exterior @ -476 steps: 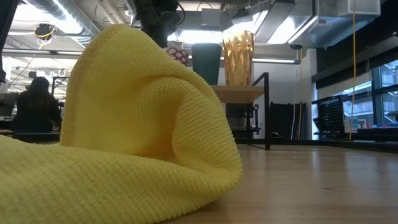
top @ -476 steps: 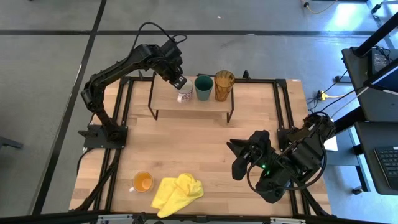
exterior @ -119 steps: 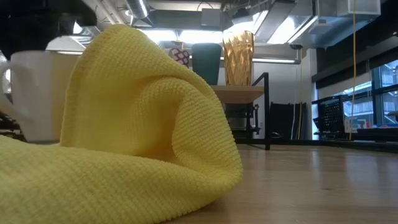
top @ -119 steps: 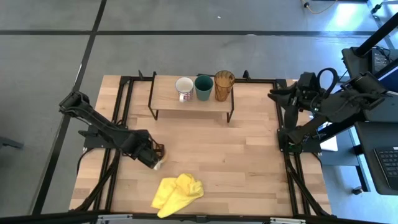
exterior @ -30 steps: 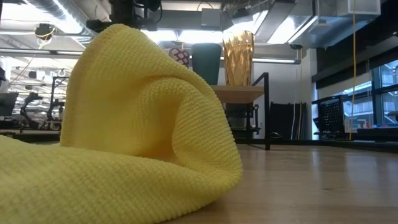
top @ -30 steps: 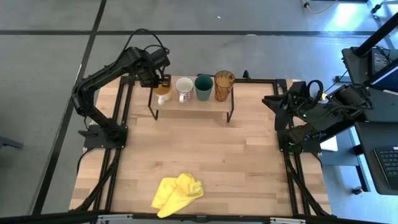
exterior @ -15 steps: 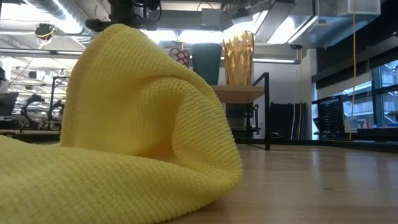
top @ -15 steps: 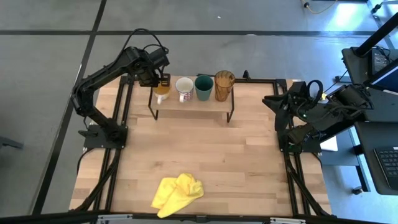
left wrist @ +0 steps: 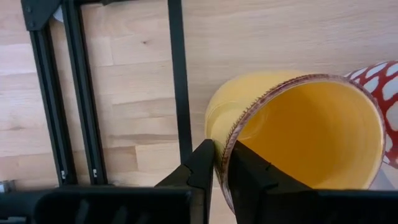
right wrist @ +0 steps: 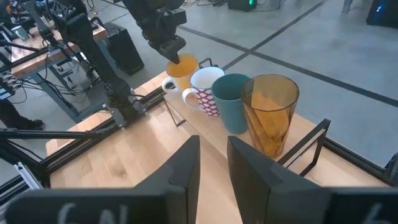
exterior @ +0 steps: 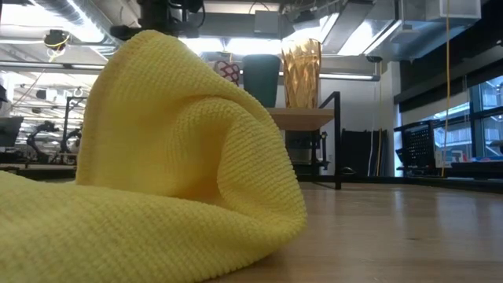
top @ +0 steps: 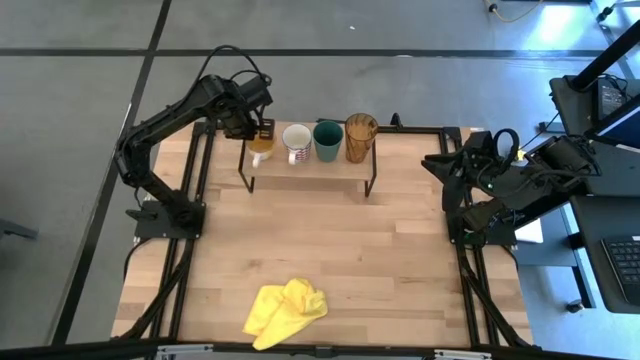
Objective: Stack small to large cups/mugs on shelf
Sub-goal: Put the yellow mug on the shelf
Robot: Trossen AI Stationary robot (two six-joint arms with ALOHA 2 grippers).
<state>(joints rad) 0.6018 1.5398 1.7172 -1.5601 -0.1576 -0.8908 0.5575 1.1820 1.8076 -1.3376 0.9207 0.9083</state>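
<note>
Orange-yellow, the small mug sits pinched by its rim in the left gripper: one dark finger lies against the outer wall and the other inside the cup, the two closed down to just the thickness of the wall. In the high view that gripper hangs over the left end of the shelf, with the orange mug directly under it at the shelf's end; whether the mug's base already touches the board cannot be told. Just beside the held mug, on the side away from the arm's base, stands the white mug with a red-and-white pattern, which shows at the edge of the left wrist view. Farther along the same line from the gripper come the dark green cup and then the amber tumbler, all upright in a row on the board. The right gripper waits well apart from all this, over the table's right side, its fingers held a little apart with nothing between them. Near the table's front edge, far from both grippers, lies a crumpled yellow cloth, which fills most of the low view.
</note>
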